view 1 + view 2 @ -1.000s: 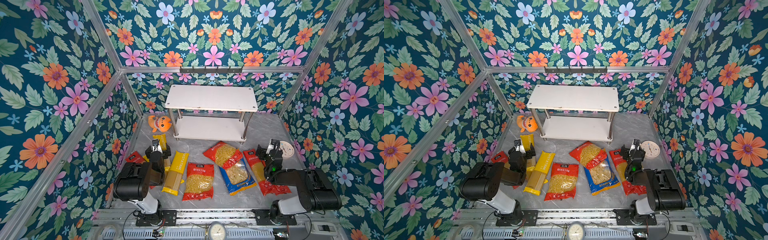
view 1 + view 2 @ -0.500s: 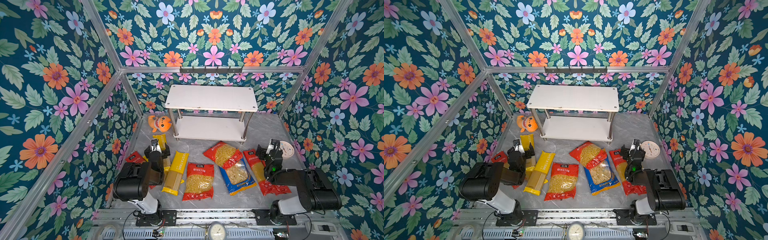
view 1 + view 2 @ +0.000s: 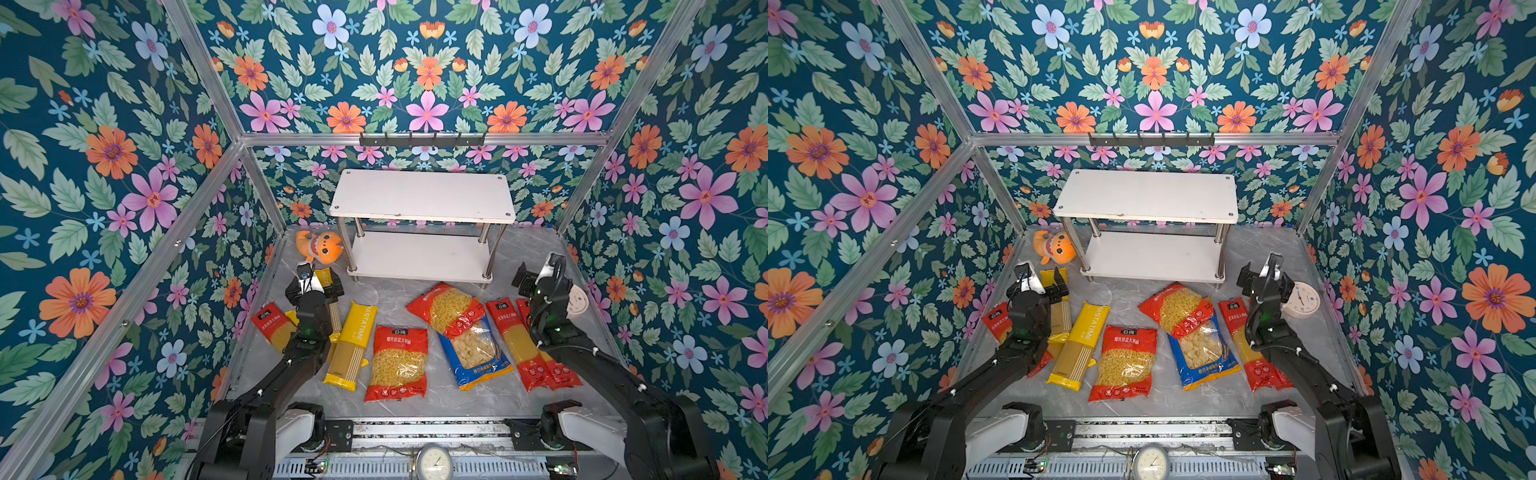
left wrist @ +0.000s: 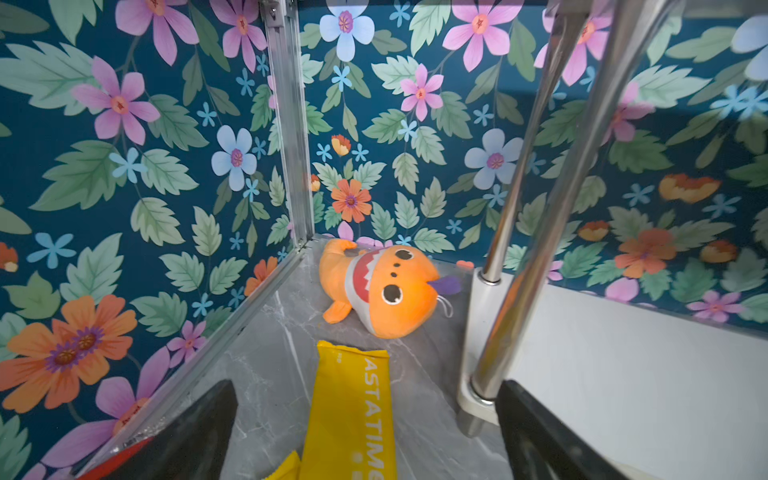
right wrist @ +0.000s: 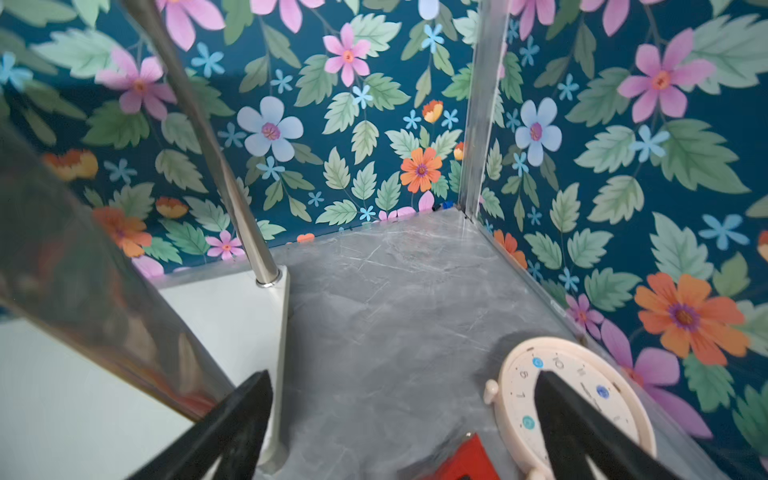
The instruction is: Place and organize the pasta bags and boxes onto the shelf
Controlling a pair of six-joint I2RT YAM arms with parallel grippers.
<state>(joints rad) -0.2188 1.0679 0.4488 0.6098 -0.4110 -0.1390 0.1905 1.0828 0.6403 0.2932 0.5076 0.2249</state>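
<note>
The white two-tier shelf (image 3: 422, 195) stands at the back with both boards bare. The pasta packs lie on the grey floor in front of it: a yellow PASTATIME pack (image 3: 351, 345), two wide red bags (image 3: 399, 361) (image 3: 446, 307), a blue-and-yellow bag (image 3: 473, 353), two long red packs (image 3: 517, 345) on the right and one (image 3: 272, 326) on the left. My left gripper (image 3: 314, 289) hovers open over another yellow pack (image 4: 349, 407), holding nothing. My right gripper (image 3: 538, 274) is open and empty beside the shelf's right front leg (image 5: 62, 270), above a red pack's corner (image 5: 461, 461).
An orange plush toy (image 3: 320, 247) lies by the shelf's left front leg. A cream alarm clock (image 3: 575, 299) sits on the floor at the right wall, partly behind my right finger in the wrist view. A black hook rail (image 3: 422, 139) runs above the shelf. Floral walls close in three sides.
</note>
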